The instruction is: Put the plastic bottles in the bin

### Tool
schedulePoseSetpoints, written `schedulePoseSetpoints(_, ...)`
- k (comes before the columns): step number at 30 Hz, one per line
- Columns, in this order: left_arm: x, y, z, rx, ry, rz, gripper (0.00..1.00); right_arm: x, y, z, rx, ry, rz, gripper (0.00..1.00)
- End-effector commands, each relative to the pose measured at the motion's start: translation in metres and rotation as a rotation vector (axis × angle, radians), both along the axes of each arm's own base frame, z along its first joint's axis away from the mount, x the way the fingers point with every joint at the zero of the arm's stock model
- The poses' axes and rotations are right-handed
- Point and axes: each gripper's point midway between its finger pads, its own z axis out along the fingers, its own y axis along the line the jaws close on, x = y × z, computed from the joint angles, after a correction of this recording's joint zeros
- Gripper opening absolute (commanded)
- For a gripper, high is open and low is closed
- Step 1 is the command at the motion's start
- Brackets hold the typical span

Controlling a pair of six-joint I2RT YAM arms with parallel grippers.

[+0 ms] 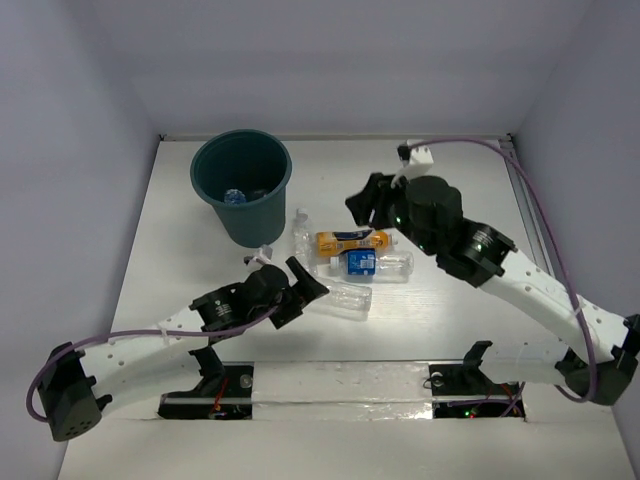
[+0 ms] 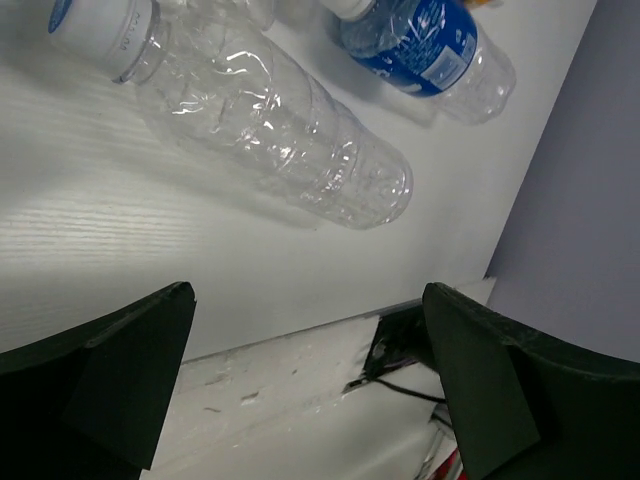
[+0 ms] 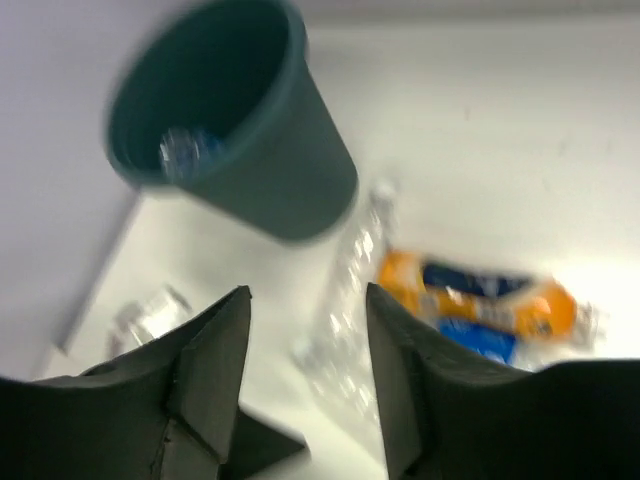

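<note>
Hovering left fingers [image 2: 110, 385], wide open and empty, near the clear bottle [image 2: 285, 135]; we should straddle its middle squarely; right fingers [image 3: 205, 365] likewise open, empty

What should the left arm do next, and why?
Probably ease the left tool forward over the clear bottle and close on it. The tool is open and empty, and that bottle lies on the table just ahead of it, not yet in the bin.
</note>
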Motion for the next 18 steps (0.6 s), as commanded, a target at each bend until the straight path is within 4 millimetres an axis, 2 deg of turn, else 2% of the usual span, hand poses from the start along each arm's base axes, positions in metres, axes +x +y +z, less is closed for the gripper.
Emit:
schedulePoseSetpoints(1, 0.024, -0.004, 0.010, -0.126, 0.026, 0.218, 0.97, -0.034, -0.003, -0.064, -0.054, 0.131, 0.110, 0.57)
schedulePoseSetpoints(2, 0.026, -0.005, 0.006, -0.128, 0.037, 0.234, 0.98, -0.047, -0.010, -0.062, -0.029, 0.128, 0.139, 0.70)
schedulePoseSetpoints(3, 0.030, -0.008, 0.006, -0.143, 0.039, 0.247, 0.98, -0.054, -0.013, -0.084, -0.052, 0.165, 0.154, 0.75)
schedulePoseSetpoints(5, 0.033, -0.013, -0.006, -0.133, 0.081, 0.282, 0.99, -0.068, -0.017, -0.096, -0.048, 0.198, 0.193, 0.84)
schedulePoseSetpoints(6, 0.038, -0.017, -0.003, -0.143, 0.074, 0.294, 0.99, -0.075, -0.021, -0.098, -0.039, 0.199, 0.207, 0.85)
schedulePoseSetpoints(7, 0.040, -0.018, -0.006, -0.135, 0.089, 0.310, 0.99, -0.080, -0.023, -0.113, -0.052, 0.227, 0.218, 0.85)
schedulePoseSetpoints(8, 0.042, -0.019, -0.016, -0.101, 0.105, 0.321, 0.99, -0.087, -0.023, -0.118, -0.052, 0.245, 0.246, 0.86)
schedulePoseSetpoints(9, 0.043, -0.023, -0.015, -0.093, 0.102, 0.318, 0.99, -0.093, -0.026, -0.117, -0.040, 0.243, 0.261, 0.86)
schedulePoseSetpoints(10, 0.043, -0.024, -0.025, -0.063, 0.121, 0.324, 0.99, -0.100, -0.027, -0.124, -0.044, 0.259, 0.282, 0.86)
schedulePoseSetpoints(13, 0.041, -0.029, -0.035, -0.028, 0.156, 0.340, 0.99, -0.112, -0.034, -0.121, -0.029, 0.251, 0.314, 0.86)
schedulePoseSetpoints(18, 0.044, -0.032, -0.048, 0.007, 0.197, 0.411, 0.99, -0.129, -0.039, -0.131, -0.023, 0.270, 0.367, 0.87)
